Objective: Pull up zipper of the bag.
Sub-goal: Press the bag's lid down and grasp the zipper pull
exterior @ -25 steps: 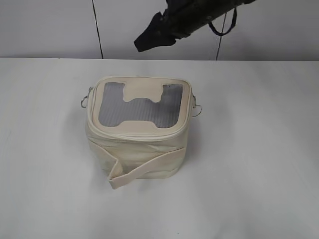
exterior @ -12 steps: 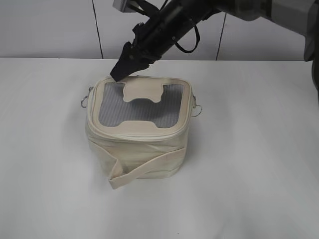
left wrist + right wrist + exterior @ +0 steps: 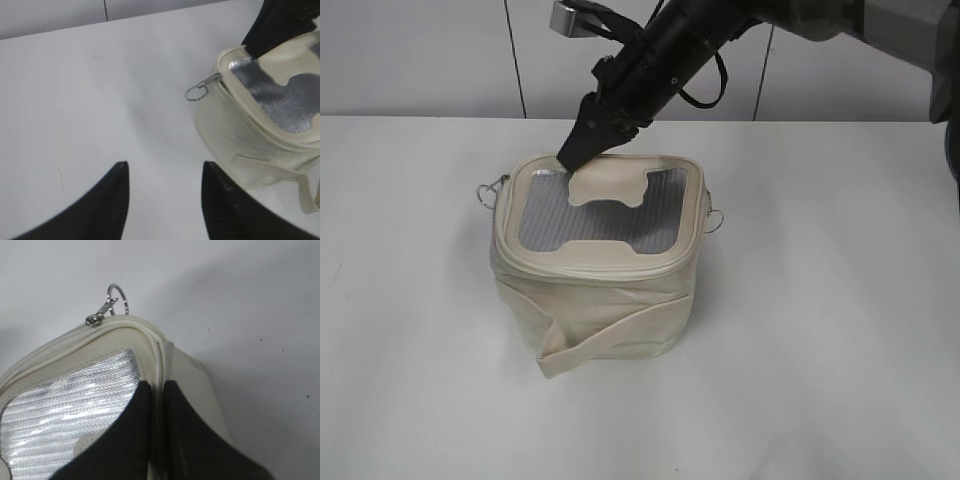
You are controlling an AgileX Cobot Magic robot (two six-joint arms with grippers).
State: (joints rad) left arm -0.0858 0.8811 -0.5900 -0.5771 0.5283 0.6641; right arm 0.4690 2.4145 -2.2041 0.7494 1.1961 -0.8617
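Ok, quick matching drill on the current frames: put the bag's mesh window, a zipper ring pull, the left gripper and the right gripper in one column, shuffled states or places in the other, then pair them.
Things:
1. mesh window
2. ring pull
3. left gripper
4. right gripper

States or places:
A. open, above bare table
B. nearly shut on the lid rim
C. silver, sticking out from a lid corner
D. grey, H-shaped, between two cream patches

Pairs: 1-D, 2-C, 3-A, 4-B

Right gripper angled down from the counter's far edge, jaws nearly closed; left gripper held spread.
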